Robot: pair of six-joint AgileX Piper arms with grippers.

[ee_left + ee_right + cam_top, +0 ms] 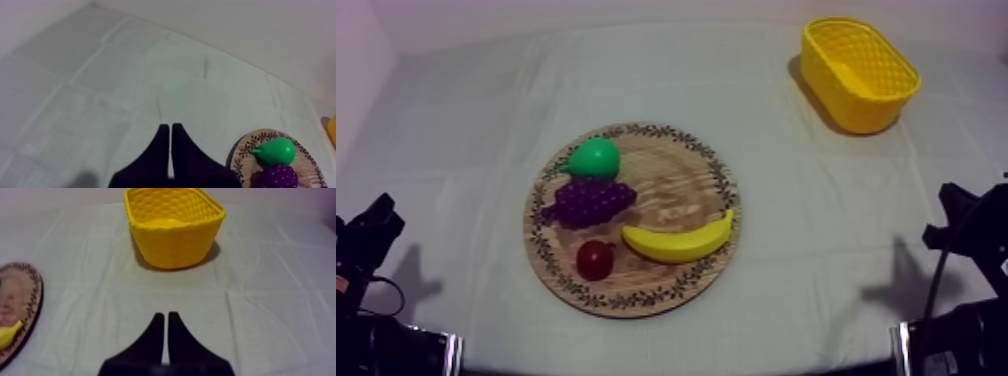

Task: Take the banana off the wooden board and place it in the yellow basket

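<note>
the banana (679, 243) lies on the wooden board (681, 185) at the frame's centre, near the board's lower right rim and just beside the small red fruit (595, 259). the grapes (588, 200) and pear (594, 158) sit on the board's left half. the yellow basket (856, 108) stands at the upper right of the desk (786, 290), well apart from the board. the left tool (170, 131) has its fingers pressed together in a narrow wedge, gripping nothing, over the desk near the pear. the right tool (165, 318) is likewise closed on nothing and points toward the basket.

Your top camera looks down aslant on the whole counter (806, 260), while wrist cameras ride low behind the left hand (170, 129) and right hand (165, 317), each sharing an edge of the wooden board (676, 185) (241, 149) (31, 283)
</note>
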